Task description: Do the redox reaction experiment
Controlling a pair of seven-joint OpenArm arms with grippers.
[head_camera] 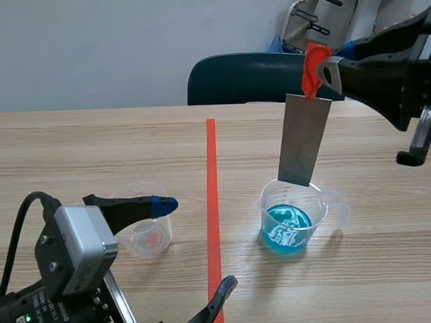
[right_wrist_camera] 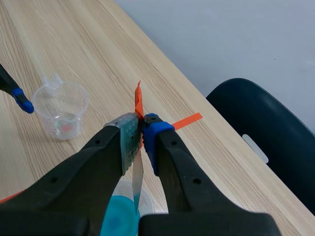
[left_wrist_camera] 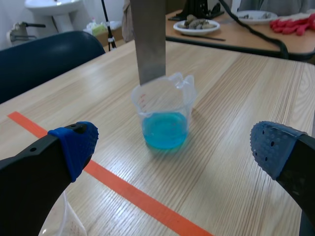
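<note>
A clear beaker with blue liquid (head_camera: 292,219) stands right of the red tape line; it also shows ahead of my left gripper (left_wrist_camera: 165,123) and under my right gripper (right_wrist_camera: 118,219). A grey metal strip (head_camera: 304,139) with an orange-red tab (head_camera: 313,67) on top hangs upright over it, its lower end at the beaker's rim. My right gripper (head_camera: 324,70) is shut on the strip's top (right_wrist_camera: 138,169). A second clear beaker (head_camera: 145,229) with a pinkish trace stands left of the line, by my left gripper (head_camera: 197,243), which is open and holds nothing.
A dark blue chair (head_camera: 251,79) stands behind the table's far edge. The red tape line (head_camera: 213,204) runs down the table's middle. In the left wrist view another table (left_wrist_camera: 246,34) with a plate and red gloves lies beyond.
</note>
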